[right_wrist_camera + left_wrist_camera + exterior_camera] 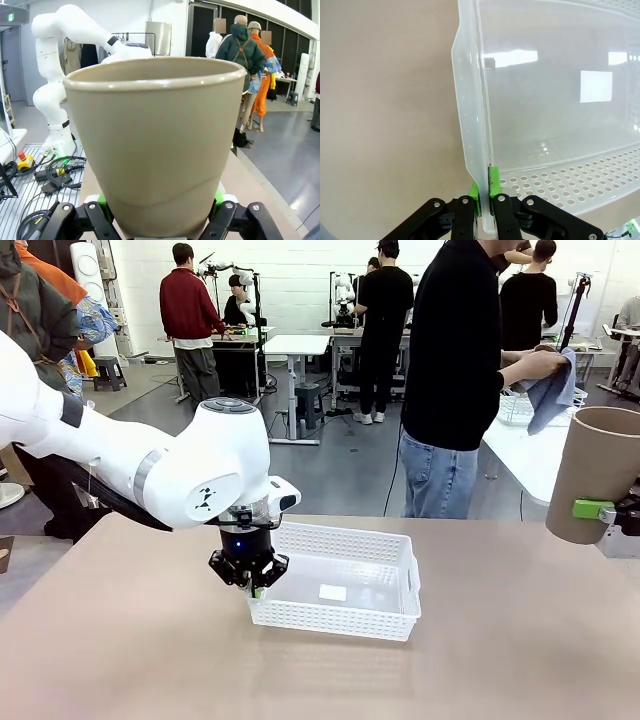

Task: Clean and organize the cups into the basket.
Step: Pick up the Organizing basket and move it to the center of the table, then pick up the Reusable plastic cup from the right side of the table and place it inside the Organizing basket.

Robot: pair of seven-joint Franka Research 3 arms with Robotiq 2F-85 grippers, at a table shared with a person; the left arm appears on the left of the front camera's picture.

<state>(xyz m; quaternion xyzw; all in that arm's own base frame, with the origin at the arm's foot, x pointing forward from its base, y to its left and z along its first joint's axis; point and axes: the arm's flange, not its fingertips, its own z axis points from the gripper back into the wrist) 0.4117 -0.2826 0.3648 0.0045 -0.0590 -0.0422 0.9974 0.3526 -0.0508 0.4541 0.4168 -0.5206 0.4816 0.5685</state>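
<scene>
Our left gripper (pixel 485 187) pinches the basket (pixel 340 625) wall shut. Our right gripper (pixel 160 210) clasps a taupe cup (pixel 598 470) (held aloft), and next, we judge, comes lowering it inside.

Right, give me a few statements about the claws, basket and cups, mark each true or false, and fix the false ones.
1. The left claw is shut on the basket at its side wall. True.
2. The right claw holds a mint green cup. False: the cup it holds is taupe-brown.
3. Two cups already stand in the basket. False: no cup is in it.
4. The person at the far side holds a blue cloth. True.
</scene>
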